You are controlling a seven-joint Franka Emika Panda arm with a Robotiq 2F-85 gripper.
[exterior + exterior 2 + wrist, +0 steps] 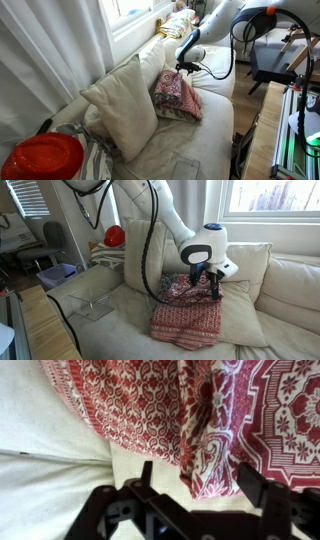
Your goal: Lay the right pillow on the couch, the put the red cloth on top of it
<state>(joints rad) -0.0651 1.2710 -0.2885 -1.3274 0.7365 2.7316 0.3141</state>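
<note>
The red patterned cloth [177, 96] lies spread on a flat cream pillow [240, 330] on the couch; it also shows in an exterior view [190, 315] and fills the top of the wrist view [200, 410]. My gripper [210, 285] hovers just above the cloth's far edge, also seen in an exterior view [186, 66]. Its fingers [200, 485] are open and empty, with a cloth fold hanging between them. A second cream pillow [125, 100] stands upright against the couch back.
The couch [200, 150] has a cream cover and sits under a window with white curtains [50, 50]. A red round object [42, 158] sits at one end. A clear plastic piece [90, 305] lies on the seat. A desk and chair [275, 60] stand beyond.
</note>
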